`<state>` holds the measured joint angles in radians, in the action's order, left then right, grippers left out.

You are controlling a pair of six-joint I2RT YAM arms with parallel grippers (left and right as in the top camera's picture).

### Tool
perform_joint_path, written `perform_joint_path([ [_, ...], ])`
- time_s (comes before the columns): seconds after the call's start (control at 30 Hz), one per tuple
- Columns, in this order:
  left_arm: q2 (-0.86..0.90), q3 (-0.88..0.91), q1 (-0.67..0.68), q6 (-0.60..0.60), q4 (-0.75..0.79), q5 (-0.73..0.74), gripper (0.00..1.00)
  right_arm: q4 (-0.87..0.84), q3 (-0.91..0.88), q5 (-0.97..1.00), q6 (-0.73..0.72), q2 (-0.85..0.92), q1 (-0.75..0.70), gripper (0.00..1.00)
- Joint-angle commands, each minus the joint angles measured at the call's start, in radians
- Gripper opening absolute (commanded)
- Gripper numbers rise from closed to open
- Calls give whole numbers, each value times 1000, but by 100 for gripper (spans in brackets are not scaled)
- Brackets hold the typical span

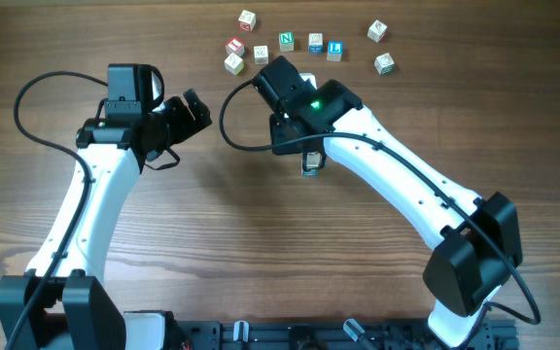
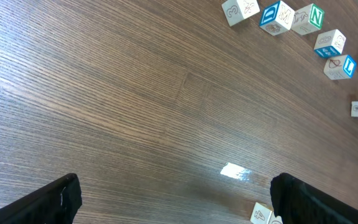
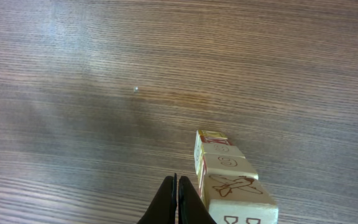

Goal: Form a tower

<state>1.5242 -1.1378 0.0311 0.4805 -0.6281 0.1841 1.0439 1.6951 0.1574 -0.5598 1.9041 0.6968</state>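
A narrow column of small pale wooden letter cubes [image 3: 229, 182] stands upright on the dark brown wood-grain tabletop [image 1: 261, 243] near its middle, directly under the wrist of the white right arm [image 1: 397, 175]. In the right wrist view its top cube carries a brown line drawing, and a red-striped face shows lower down. The black right fingers [image 3: 178, 200] are pressed together with nothing between them, and they sit just beside the column on its left. Whether they touch it cannot be told. The black left fingers [image 1: 197, 110] are spread wide and hold nothing, hovering over bare wood to the left, well apart from the column. Scattered single wooden letter cubes [image 1: 286, 40] lie along the far edge, apart from the column
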Motion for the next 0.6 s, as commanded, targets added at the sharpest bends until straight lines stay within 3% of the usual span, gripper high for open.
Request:
perform_joint_path([
  [0.0, -2, 5, -1, -2, 3, -2, 100, 3, 2, 27, -20, 13, 0, 5],
  [0.57, -2, 5, -1, -2, 3, -2, 100, 2, 2, 47, -58, 13, 0, 4],
])
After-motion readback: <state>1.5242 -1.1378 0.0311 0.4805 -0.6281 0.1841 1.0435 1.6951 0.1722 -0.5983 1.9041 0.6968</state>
